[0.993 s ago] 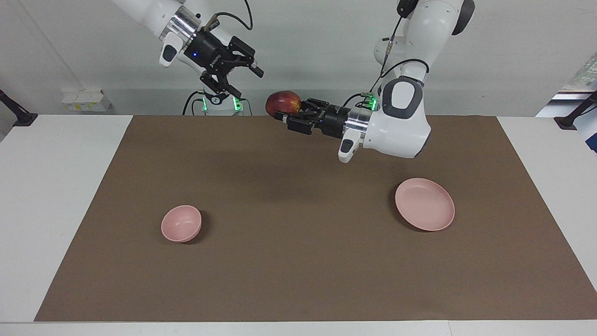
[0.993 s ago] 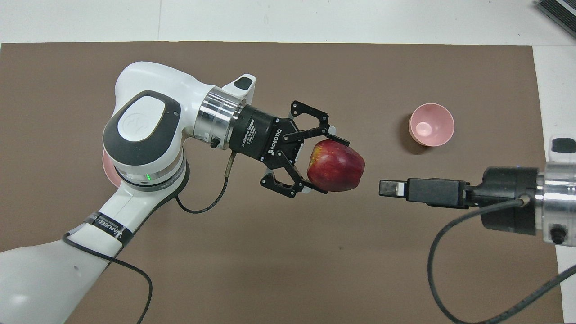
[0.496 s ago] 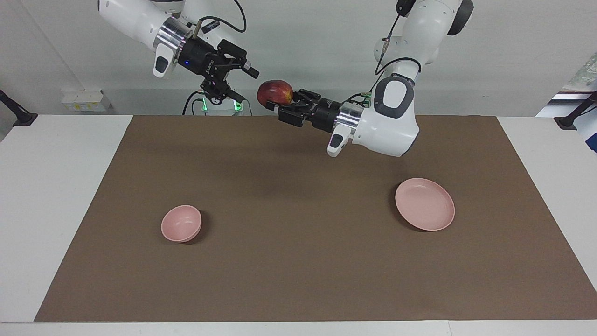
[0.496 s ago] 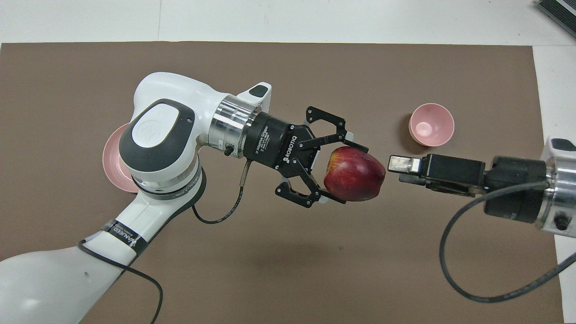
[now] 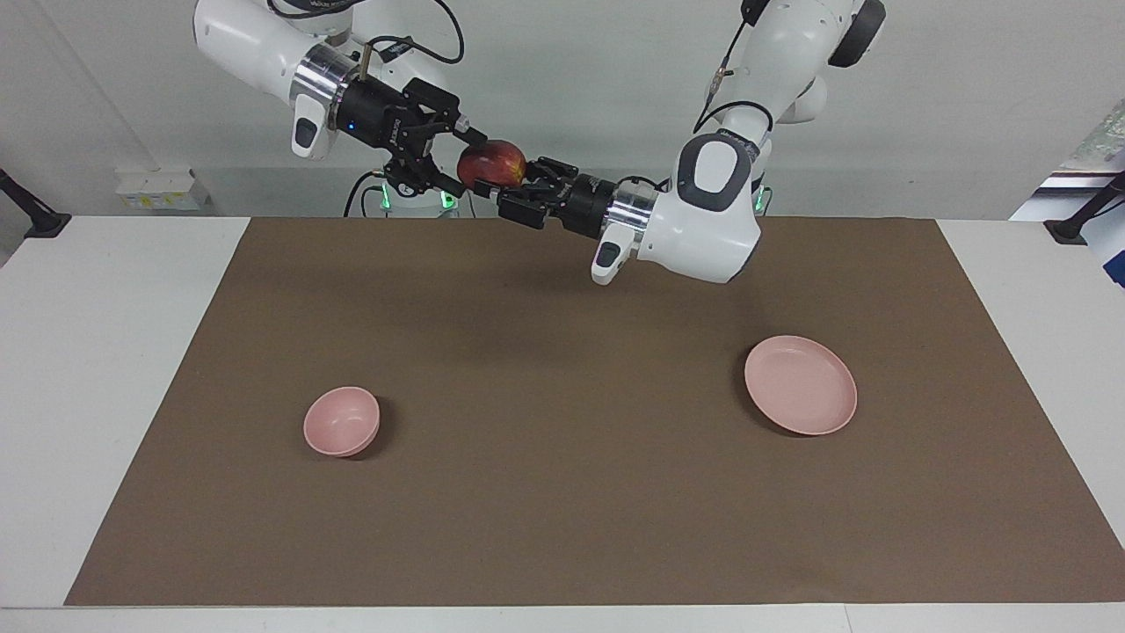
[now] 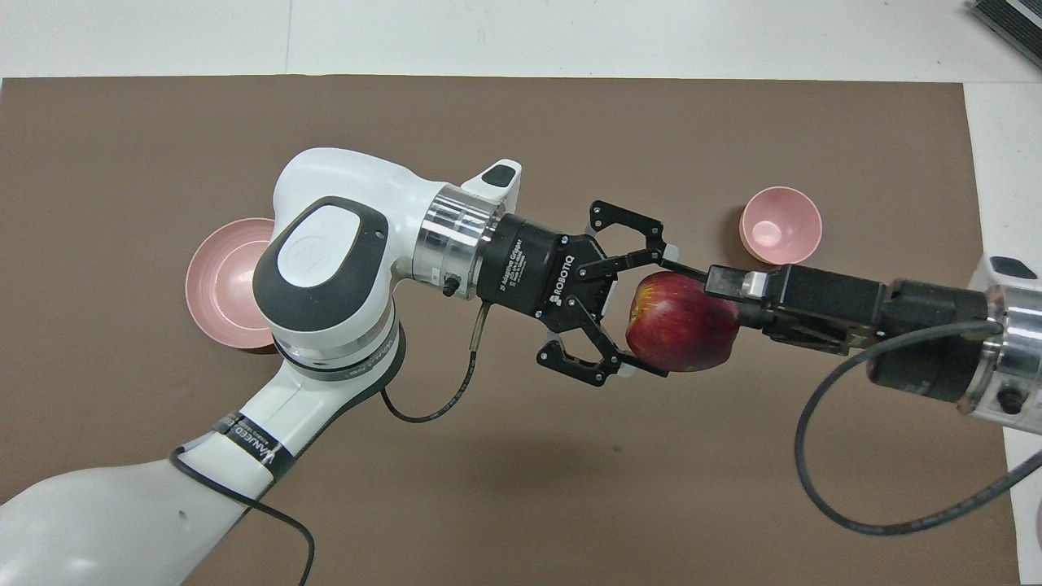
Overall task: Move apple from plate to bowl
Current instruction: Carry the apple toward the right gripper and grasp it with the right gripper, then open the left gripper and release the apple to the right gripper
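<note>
The dark red apple (image 5: 492, 163) is up in the air over the middle of the mat. My left gripper (image 5: 511, 180) is shut on it, with one finger on each side in the overhead view (image 6: 663, 317). My right gripper (image 5: 464, 163) is open, its fingers above and below the apple's other end; the overhead view shows it edge-on (image 6: 724, 285). The pink plate (image 5: 801, 384) lies bare toward the left arm's end, partly under that arm from above (image 6: 213, 285). The pink bowl (image 5: 342, 421) stands toward the right arm's end, with nothing in it (image 6: 780, 225).
A brown mat (image 5: 562, 475) covers most of the white table (image 5: 105, 352). A dark object (image 6: 1009, 20) lies off the mat at the table's corner farthest from the robots, at the right arm's end.
My left gripper has carried the apple up and toward the right arm's end. My right gripper has swung in to meet it, and its open fingers now straddle the apple.
</note>
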